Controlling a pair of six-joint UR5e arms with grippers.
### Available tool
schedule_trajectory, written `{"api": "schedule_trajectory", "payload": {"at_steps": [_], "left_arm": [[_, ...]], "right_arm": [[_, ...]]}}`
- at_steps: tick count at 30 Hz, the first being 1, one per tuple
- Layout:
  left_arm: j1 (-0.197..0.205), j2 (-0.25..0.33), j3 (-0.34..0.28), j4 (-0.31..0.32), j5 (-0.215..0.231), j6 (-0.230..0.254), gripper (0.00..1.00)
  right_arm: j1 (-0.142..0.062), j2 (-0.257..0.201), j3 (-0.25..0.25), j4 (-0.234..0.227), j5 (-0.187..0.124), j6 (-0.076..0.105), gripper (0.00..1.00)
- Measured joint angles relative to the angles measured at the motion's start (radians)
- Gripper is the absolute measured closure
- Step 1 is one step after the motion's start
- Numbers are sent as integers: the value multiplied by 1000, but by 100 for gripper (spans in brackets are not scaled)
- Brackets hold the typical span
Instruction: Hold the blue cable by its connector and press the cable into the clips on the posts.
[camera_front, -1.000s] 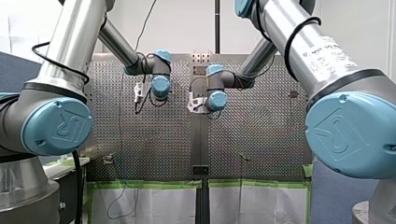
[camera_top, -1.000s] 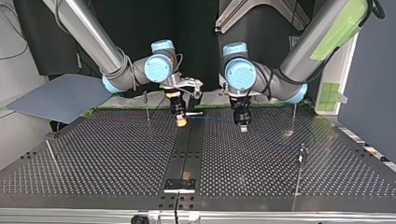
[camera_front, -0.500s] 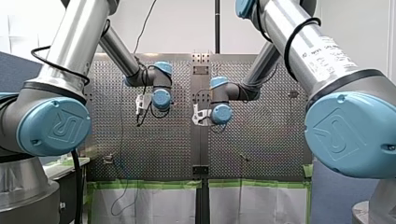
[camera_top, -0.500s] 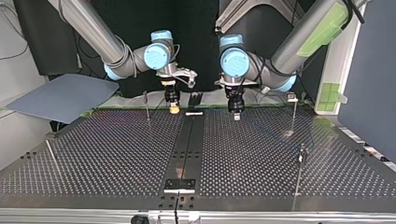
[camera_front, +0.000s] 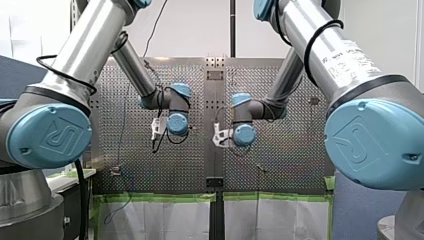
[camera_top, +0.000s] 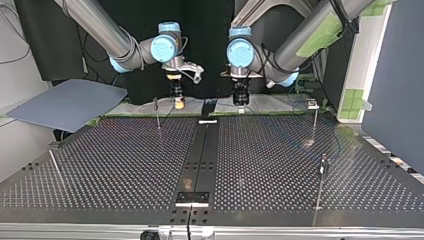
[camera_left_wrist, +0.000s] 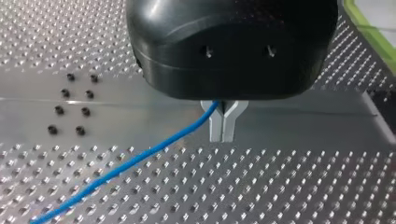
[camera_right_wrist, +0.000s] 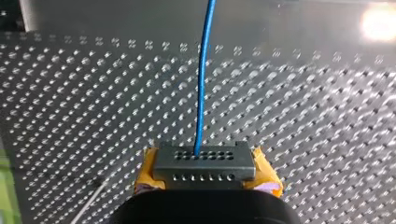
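In the right wrist view, the yellow pads of my right gripper (camera_right_wrist: 205, 179) are shut on a grey connector (camera_right_wrist: 204, 163). The blue cable (camera_right_wrist: 202, 93) runs straight out of it over the perforated table. The left wrist view shows my left gripper (camera_left_wrist: 222, 122) with its light grey fingers shut on the blue cable (camera_left_wrist: 140, 158), which trails off to one side. At the far edge of the top view, my right gripper (camera_top: 178, 104) hangs at the left of centre and my left gripper (camera_top: 241, 100) at the right, both above the table.
Thin posts stand on the table (camera_top: 125, 165): one (camera_top: 157, 112) by my right gripper, one with a clip (camera_top: 315, 120) at the top view's right, a nearer one (camera_top: 322, 175), and a leaning rod (camera_top: 54, 167) at the left. A dark centre rail (camera_top: 200, 160) runs between.
Both grippers have drawn back from the table's middle toward the top view's far edge and risen, shifting slightly to that view's left. Both grips are unchanged.
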Motion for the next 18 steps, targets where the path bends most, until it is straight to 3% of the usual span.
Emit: {"api": "schedule_trajectory", "payload": {"at_steps": [3,7,13,18], "left_arm": [[-14,-16,-8,26,2,-1,100],[-37,-53,-10,67,10,-9,100],[-66,-117,-8,118,12,-24,100],[-86,-168,-7,134,10,-28,100]], "right_arm": [[-9,1,28,-27,1,16,100],[-26,2,65,-65,3,20,100],[-61,4,123,-123,7,23,100],[-100,5,174,-173,-14,47,100]]}}
